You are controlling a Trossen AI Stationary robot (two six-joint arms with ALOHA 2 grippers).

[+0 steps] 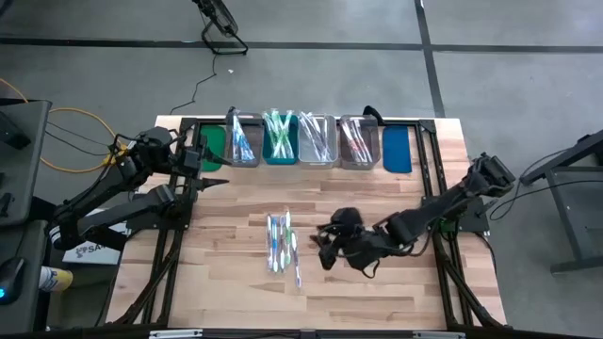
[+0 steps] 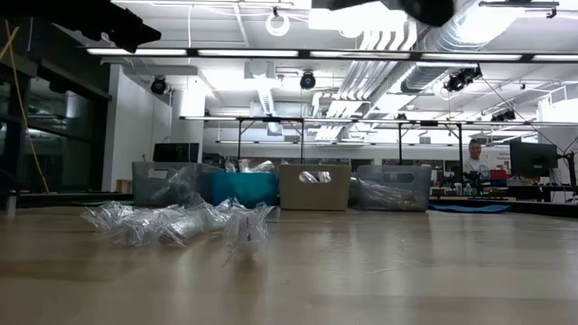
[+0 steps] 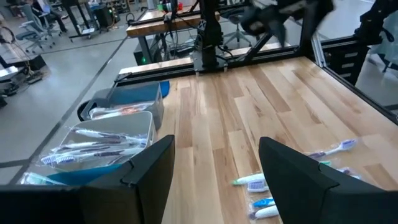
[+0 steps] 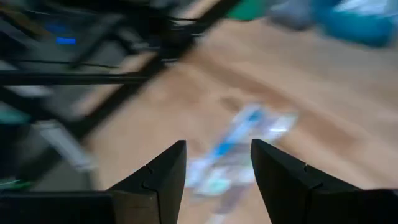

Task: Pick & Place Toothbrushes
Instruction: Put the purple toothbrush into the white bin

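Apparently empty, right end effector (image 1: 325,247) gapes beside toothbrushes (image 1: 281,243).

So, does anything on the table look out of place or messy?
Only the loose toothbrushes lying in an uneven cluster on the bare wood in mid-table, apart from the bins along the far edge. Nothing looks spilled or damaged.

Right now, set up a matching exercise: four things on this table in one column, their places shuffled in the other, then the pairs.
1. Loose pile of slim translucent plastic toothbrushes
2. Flat blue plastic bin
3. Left pincer
4. Right pincer

A. Right end of the bin row
B. Open, just right of the pile
C. Middle of the wooden tabletop
D. Open, by the row's left end

Pairs: 1-C, 2-A, 3-D, 4-B
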